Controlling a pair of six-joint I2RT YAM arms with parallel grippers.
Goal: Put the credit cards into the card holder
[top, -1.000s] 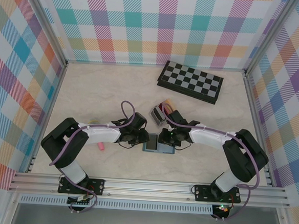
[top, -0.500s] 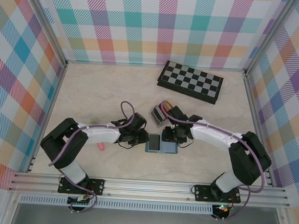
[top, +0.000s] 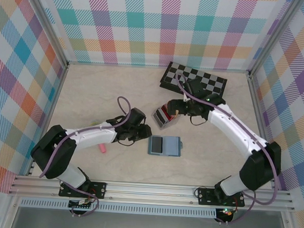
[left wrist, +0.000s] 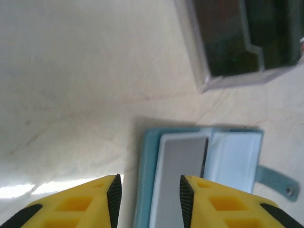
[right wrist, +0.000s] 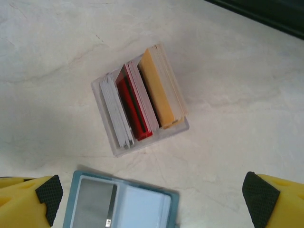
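Now, your left claw (left wrist: 148, 194) hangs partly open and empty, just beside the open wallet (top: 164, 145). The cards (right wrist: 142, 107) stand on edge in the clear tray (right wrist: 103, 118), near the wallet's far side. Your right claw (right wrist: 152, 202) gapes wide above them, empty. The cards look thin, stiff and slick, so pinch one by its top edge.

Bare table (top: 200, 164) fronts the card holder (top: 165, 145); a clear tray (top: 162, 116) stands just behind.

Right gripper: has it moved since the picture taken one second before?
Yes. The right gripper has moved away from the card holder, which has shifted slightly to the right, and now sits farther up the top view, close to the chessboard.
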